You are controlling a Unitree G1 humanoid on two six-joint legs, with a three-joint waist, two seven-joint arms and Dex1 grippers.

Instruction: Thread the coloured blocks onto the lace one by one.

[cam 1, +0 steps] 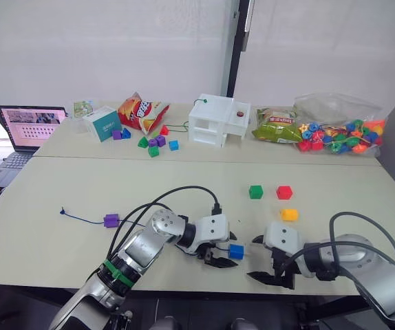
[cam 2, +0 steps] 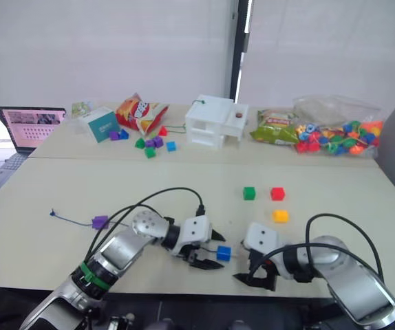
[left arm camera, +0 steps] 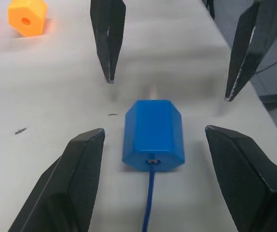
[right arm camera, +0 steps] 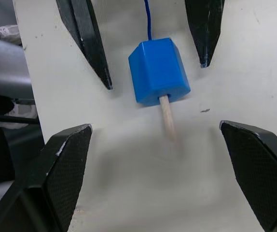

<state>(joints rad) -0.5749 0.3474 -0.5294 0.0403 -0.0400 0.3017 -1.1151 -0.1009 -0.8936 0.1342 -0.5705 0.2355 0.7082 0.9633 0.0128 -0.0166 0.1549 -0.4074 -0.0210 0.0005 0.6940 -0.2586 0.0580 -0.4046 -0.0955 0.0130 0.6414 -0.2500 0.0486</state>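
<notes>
Right wrist view shows the blue block [right arm camera: 159, 71] resting on the surface [right arm camera: 244, 72] with the lace [right arm camera: 148, 19] entering one face and its pale tip [right arm camera: 167, 116] poking out the other. Both the left gripper [cam 1: 219, 254] and the right gripper [cam 1: 270, 265] stand apart, holding nothing. The sound move is probably for the right gripper to pinch the tip squarely while the left steadies the block.

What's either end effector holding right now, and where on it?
Nothing. Both end effectors, left and right, are open on either side of the blue block, which lies on the table with the lace through it.
</notes>
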